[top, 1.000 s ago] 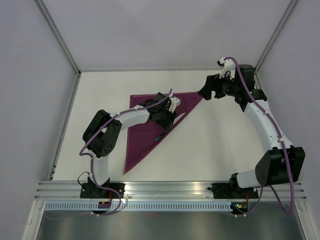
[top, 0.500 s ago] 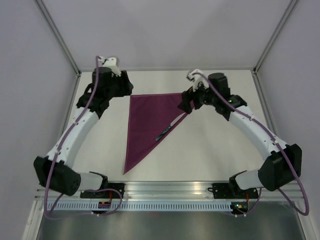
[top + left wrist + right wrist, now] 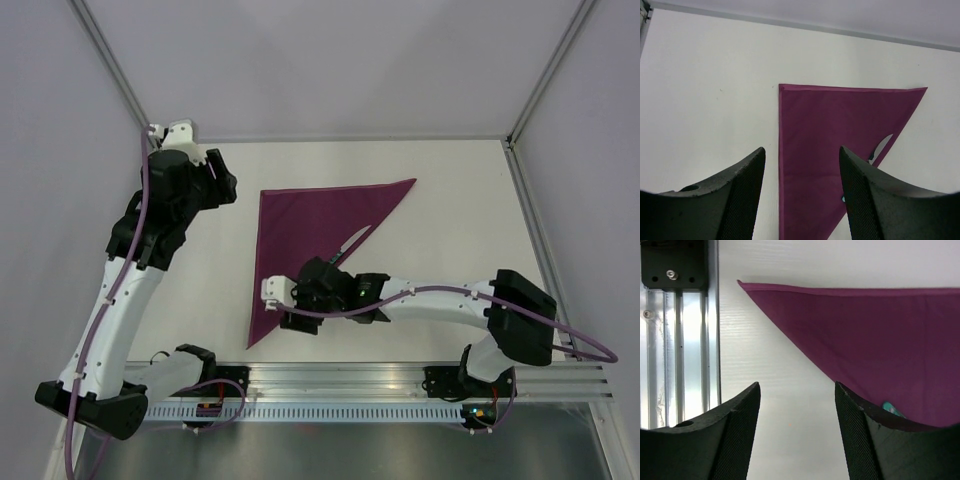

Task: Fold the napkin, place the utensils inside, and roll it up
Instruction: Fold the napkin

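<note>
At the far left, the left gripper (image 3: 801, 150) is hovering well above the desk (image 3: 450, 230), its jaws parted and carrying nothing. The napkin (image 3: 305, 230) is lying mid-desk, already folded into a triangle, with the utensils (image 3: 356, 238) lying on top along its slanted right edge. The right gripper (image 3: 796, 387) is hanging over that edge toward the napkin's near point, jaws apart and empty. Rolling looks to be starting; next, a corner is needing a pinch and a turn over the utensils.

White table (image 3: 450, 220), magenta napkin (image 3: 305, 225) lying flat as a triangle, utensil (image 3: 357, 238) lying on top along its fold
</note>
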Available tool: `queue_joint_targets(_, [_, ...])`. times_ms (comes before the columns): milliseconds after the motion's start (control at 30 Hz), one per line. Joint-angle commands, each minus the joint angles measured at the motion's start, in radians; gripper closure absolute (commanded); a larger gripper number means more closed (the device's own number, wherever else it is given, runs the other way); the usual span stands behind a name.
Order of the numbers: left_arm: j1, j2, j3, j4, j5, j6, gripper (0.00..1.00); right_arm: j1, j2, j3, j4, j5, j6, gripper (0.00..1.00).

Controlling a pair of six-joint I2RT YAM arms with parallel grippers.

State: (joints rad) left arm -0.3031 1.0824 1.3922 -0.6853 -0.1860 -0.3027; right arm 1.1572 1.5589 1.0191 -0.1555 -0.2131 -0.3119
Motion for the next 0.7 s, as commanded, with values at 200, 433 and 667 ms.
queue_joint_targets(200, [0.01, -0.038, -0.012, -0.054, -0.061, -0.012, 0.34, 0.212, 0.17, 0.073, 0.203, 0.126, -0.095, 0.39])
queue_joint_targets(433, [0.015, -0.022, -0.018, -0.051, -0.058, -0.004, 0.33, 0.294, 0.282, 0.15, 0.243, 0.146, -0.092, 0.43])
queue_joint_targets(667, [0.019, -0.032, -0.036, -0.048, -0.056, 0.007, 0.34, 0.343, 0.368, 0.188, 0.289, 0.185, -0.122, 0.46])
